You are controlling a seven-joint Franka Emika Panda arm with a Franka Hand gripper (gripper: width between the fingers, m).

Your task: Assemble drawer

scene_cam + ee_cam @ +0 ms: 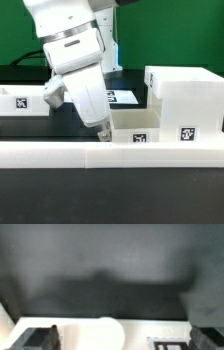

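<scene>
The drawer's white cube-shaped housing (186, 95) stands at the exterior view's right. One open-top tray (135, 124) with a square tag sits beside it, against the rail. A second tray (18, 100) lies at the far left. My gripper (102, 137) points down at the near-left corner of the middle tray. In the wrist view my gripper (125, 340) is open, its fingers (42, 339) wide apart. The tray's round white knob (100, 333) lies between them, nearer one finger, with a tag (168, 343) beside it. I cannot tell whether a finger touches the knob.
A long low white rail (110, 153) runs across the front of the table. The marker board (122, 97) lies flat behind my gripper. A green wall backs the scene. Dark table (100, 263) fills most of the wrist view.
</scene>
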